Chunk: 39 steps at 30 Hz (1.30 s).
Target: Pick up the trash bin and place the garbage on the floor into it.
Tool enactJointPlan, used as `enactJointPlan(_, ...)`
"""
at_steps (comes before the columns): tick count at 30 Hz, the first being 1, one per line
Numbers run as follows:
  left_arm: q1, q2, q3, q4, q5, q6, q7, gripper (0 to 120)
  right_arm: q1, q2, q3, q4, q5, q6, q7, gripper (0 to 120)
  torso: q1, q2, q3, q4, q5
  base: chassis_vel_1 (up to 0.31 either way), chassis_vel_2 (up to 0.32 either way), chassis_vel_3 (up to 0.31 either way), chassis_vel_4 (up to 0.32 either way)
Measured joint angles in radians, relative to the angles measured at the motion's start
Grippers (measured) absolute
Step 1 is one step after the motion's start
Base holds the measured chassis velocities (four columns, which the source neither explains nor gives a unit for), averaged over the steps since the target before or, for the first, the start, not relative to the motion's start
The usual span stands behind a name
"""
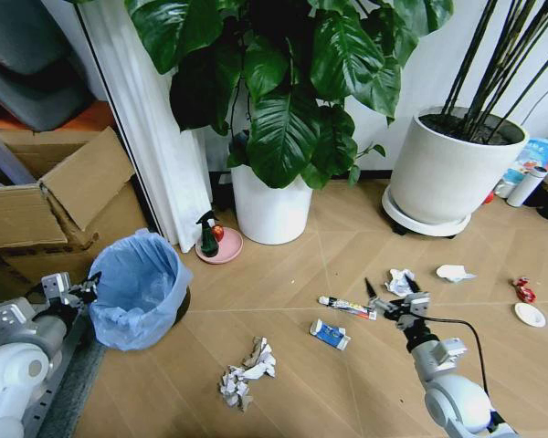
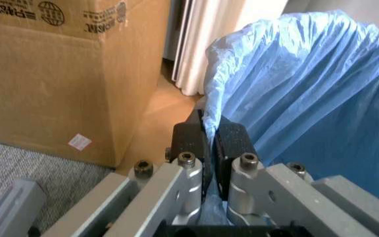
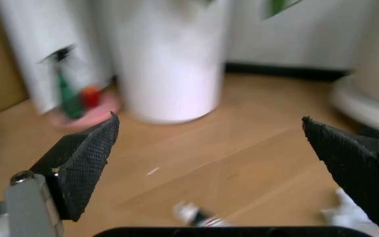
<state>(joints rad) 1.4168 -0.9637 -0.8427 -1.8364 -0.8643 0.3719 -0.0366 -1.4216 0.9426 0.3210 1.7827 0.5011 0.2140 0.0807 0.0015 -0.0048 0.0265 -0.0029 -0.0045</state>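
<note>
Left gripper [image 2: 209,143] sits at the near rim of the trash bin [image 1: 139,290], pads pinched tight on the rim w/ a fold of blue liner between them, as the left wrist view shows. Right gripper [image 3: 216,163] hangs high over the wood floor [image 1: 347,265] w/ fingers spread wide, nothing in them, above the long tube box [image 1: 347,307] and beside a small white wad [image 1: 401,280].

Handling, as a judgement: bin looks light and stiff enough at the rim to lift one-sided, but the liner is thin, slick and crinkly, so a grip on plastic alone could slip or tear; a bite that takes in the hard rim under the film is safer. Litter is all light: paper wads squash easily, boxes are flat and low to the floor, so need a pinch across the narrow edges.

Looks: bin is small, round, dark, near the cardboard box [image 1: 46,196], liner puffed over the top. A big crumpled paper wad [image 1: 247,372] lies mid-floor, a short blue-white box [image 1: 330,334] nearby, a red wrapper [image 1: 524,290] and white round lid [image 1: 530,314] on the robot's far right.
</note>
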Motion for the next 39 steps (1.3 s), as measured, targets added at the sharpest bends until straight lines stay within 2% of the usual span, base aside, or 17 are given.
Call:
enactJointPlan(2, 0.024, 0.000, -0.003, -0.023, 0.003, -0.001, 0.001, 0, 0.055, -0.058, -0.083, -0.027, 0.053, -0.032, -0.082, 100, 0.000, 0.000, 0.000, 0.0007, -0.0001, 0.000, 0.000, 0.000, 0.000)
enactJointPlan(3, 0.025, 0.008, 0.008, -0.027, 0.004, -0.001, 0.001, 0, 0.090, -0.088, -0.120, -0.066, 0.100, -0.037, -0.214, 100, 0.000, 0.000, 0.000, 0.0015, 0.0000, 0.000, 0.000, 0.000, 0.000)
enactJointPlan(4, 0.025, 0.008, 0.008, -0.027, 0.004, -0.001, 0.001, 0, 0.090, -0.088, -0.120, -0.066, 0.100, -0.037, -0.214, 100, 0.000, 0.000, 0.000, 0.0015, 0.0000, 0.000, 0.000, 0.000, 0.000)
enactJointPlan(5, -0.004, 0.029, 0.054, -0.019, 0.004, -0.001, 0.000, 0, 0.111, -0.116, -0.152, -0.119, 0.133, -0.024, -0.334, 100, 0.000, 0.000, 0.000, 0.0006, -0.0001, 0.023, 0.057, 0.038, 0.010)
enactJointPlan(6, -0.010, 0.037, 0.071, -0.017, 0.004, -0.001, 0.000, 0, 0.137, -0.127, -0.185, -0.154, 0.140, -0.017, -0.376, 100, 0.000, 0.000, 0.000, -0.0012, -0.0010, 0.023, 0.057, 0.002, 0.010)
enactJointPlan(8, 0.001, 0.041, 0.075, -0.021, 0.007, -0.001, 0.002, 0, 0.233, -0.133, -0.269, -0.239, 0.143, 0.003, -0.488, 100, 0.000, 0.000, 0.000, -0.0007, 0.0001, 0.000, 0.000, 0.000, 0.000)
enactJointPlan(10, 0.005, 0.041, 0.074, -0.023, 0.009, -0.001, 0.003, 0, 0.253, -0.133, -0.285, -0.253, 0.139, 0.006, -0.510, 100, 0.000, 0.000, 0.000, -0.0007, 0.0003, 0.000, 0.000, 0.000, 0.000)
enactJointPlan(11, 0.020, 0.041, 0.069, -0.028, 0.019, -0.002, 0.006, 0, 0.343, -0.131, -0.355, -0.308, 0.115, 0.012, -0.581, 100, 0.000, 0.000, 0.000, 0.0009, -0.0003, 0.000, 0.000, 0.000, 0.000)
enactJointPlan(14, 0.029, 0.041, 0.063, -0.033, 0.024, -0.002, 0.008, 0, 0.414, -0.126, -0.427, -0.350, 0.101, 0.012, -0.626, 100, 0.000, 0.000, 0.000, 0.0007, -0.0011, 0.000, 0.000, 0.000, 0.000)
enactJointPlan(16, 0.044, 0.044, 0.046, -0.040, 0.029, -0.003, 0.010, 0, 0.529, -0.106, -0.538, -0.416, 0.086, 0.013, -0.711, 100, 0.000, 0.000, 0.000, 0.0008, 0.0004, 0.000, 0.000, 0.000, 0.000)
enactJointPlan(17, 0.044, 0.044, 0.046, -0.040, 0.029, -0.003, 0.010, 0, 0.529, -0.106, -0.538, -0.416, 0.086, 0.013, -0.711, 100, 0.000, 0.000, 0.000, 0.0008, 0.0004, 0.000, 0.000, 0.000, 0.000)
enactJointPlan(20, 0.057, 0.047, 0.032, -0.043, 0.033, -0.003, 0.011, 0, 0.687, -0.075, -0.673, -0.494, 0.055, 0.013, -0.774, 100, 0.000, 0.000, 0.000, 0.0006, -0.0006, 0.000, 0.000, 0.000, 0.000)
enactJointPlan(24, 0.062, 0.046, 0.025, -0.043, 0.048, -0.004, 0.010, 0, 0.813, -0.022, -0.786, -0.593, -0.019, 0.017, -0.815, 100, 0.000, 0.000, 0.000, 0.0007, -0.0007, 0.000, 0.000, 0.000, 0.000)
enactJointPlan(30, 0.067, 0.042, 0.019, -0.050, 0.058, -0.004, 0.010, 0, 0.893, 0.062, -0.858, -0.721, -0.150, 0.037, -0.871, 100, 0.000, 0.000, 0.000, 0.0003, -0.0005, 0.000, 0.000, 0.000, 0.000)
enactJointPlan(32, 0.068, 0.042, 0.014, -0.051, 0.060, -0.004, 0.009, 0, 0.924, 0.124, -0.881, -0.790, -0.217, 0.049, -0.910, 100, 0.000, 0.000, 0.000, 0.0002, -0.0005, 0.000, 0.000, 0.000, 0.000)
enactJointPlan(34, 0.069, 0.040, 0.010, -0.051, 0.060, -0.004, 0.009, 0, 0.942, 0.187, -0.896, -0.838, -0.237, 0.055, -0.923, 100, 0.000, 0.000, 0.000, 0.0003, -0.0005, 0.000, 0.000, 0.000, 0.000)
enactJointPlan(39, 0.069, 0.039, 0.007, -0.050, 0.060, -0.004, 0.008, 0, 0.957, 0.252, -0.917, -0.886, -0.256, 0.064, -0.939, 100, 0.000, 0.000, 0.000, 0.0006, -0.0005, 0.000, 0.000, 0.000, 0.000)
